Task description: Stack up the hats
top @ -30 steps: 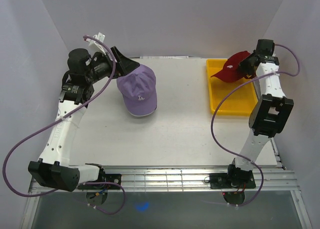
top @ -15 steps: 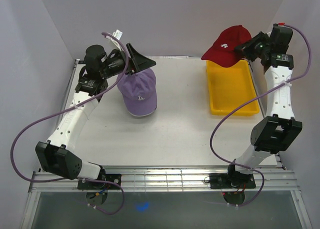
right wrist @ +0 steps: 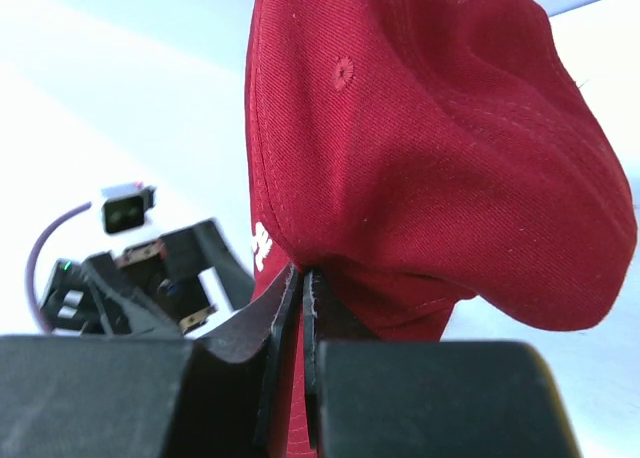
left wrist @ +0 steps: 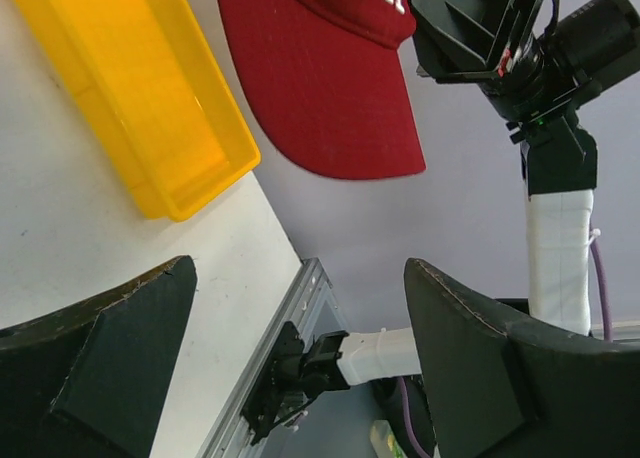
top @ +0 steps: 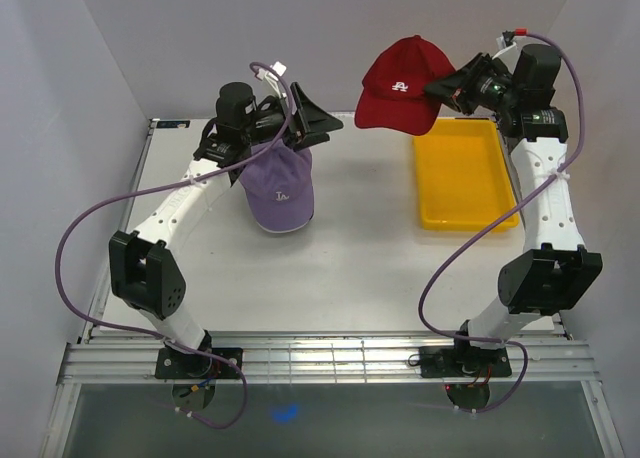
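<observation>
The dark red fabric baseball cap (top: pixel 400 83) with a white logo on its front hangs in the air, lifted off the table, up and to the left of the far end of the yellow plastic tray (top: pixel 462 173). The right gripper (top: pixel 445 88) holds it from the tray side. In the right wrist view its two black fingers (right wrist: pixel 275 323) are pressed together on a fold of the cap's edge, with the red cloth (right wrist: pixel 420 148) bulging above them. The lavender fabric cap (top: pixel 278 183) with a pale logo lies on the white table (top: pixel 370 258), well to the left of the tray, crown up and brim toward the near edge. The left gripper (top: pixel 315 123) hovers over the far side of that cap, between it and the red one, and touches neither. The left wrist view shows its jaws spread wide (left wrist: pixel 300 318), with nothing between them but the table edge, the tray (left wrist: pixel 130 108) and the red cap (left wrist: pixel 320 78) beyond.
</observation>
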`<state>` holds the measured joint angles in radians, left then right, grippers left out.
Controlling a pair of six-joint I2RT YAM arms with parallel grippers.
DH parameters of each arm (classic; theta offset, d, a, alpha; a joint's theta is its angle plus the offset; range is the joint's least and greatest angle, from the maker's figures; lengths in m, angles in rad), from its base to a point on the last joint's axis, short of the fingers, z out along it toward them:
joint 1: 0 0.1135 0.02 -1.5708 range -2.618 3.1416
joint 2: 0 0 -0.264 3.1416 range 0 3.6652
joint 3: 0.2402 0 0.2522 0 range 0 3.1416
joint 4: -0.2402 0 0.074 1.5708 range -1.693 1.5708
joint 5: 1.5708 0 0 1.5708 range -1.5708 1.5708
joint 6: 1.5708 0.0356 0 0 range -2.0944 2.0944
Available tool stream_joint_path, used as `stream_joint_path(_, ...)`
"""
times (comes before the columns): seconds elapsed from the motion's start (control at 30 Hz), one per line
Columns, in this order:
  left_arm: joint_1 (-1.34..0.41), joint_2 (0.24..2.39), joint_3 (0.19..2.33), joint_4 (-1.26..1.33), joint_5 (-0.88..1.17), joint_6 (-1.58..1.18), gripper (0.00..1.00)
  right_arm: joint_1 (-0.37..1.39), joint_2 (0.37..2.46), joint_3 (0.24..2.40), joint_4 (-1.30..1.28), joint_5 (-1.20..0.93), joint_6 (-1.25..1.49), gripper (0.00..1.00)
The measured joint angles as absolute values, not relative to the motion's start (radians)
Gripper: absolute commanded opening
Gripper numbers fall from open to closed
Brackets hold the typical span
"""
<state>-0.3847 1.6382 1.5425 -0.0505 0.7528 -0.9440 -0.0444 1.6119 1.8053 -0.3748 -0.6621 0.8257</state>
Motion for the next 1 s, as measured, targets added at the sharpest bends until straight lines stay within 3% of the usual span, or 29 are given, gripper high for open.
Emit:
stream_joint_path(0.43, -0.384, 1.682, 1.586, 0.116, 0.815, -1.083, 0.95, 0.088, 1.612, 1.824, -0.266, -0.763, 0.924, 0.08)
stream_joint_path(0.57, -0.383, 1.682, 1.587, 0.150, 0.828, -1.109, 0.88, 0.105, 1.612, 1.824, -0.221, -0.781, 0.957, 0.08)
stream_joint_path(0.7, -0.382, 1.682, 1.585, 0.198, 0.842, -1.145, 0.76, 0.113, 1.615, 1.824, -0.196, -0.795, 0.980, 0.08)
stream_joint_path(0.9, -0.376, 1.680, 1.556, 0.279, 0.861, -1.202, 0.44, 0.127, 1.639, 1.825, -0.152, -0.820, 1.010, 0.08)
stream_joint_path(0.93, -0.375, 1.680, 1.548, 0.292, 0.863, -1.210, 0.29, 0.127, 1.644, 1.825, -0.152, -0.822, 1.013, 0.08)
stream_joint_path(1.0, -0.371, 1.679, 1.532, 0.315, 0.873, -1.230, 0.15, 0.128, 1.656, 1.829, -0.152, -0.823, 1.014, 0.08)
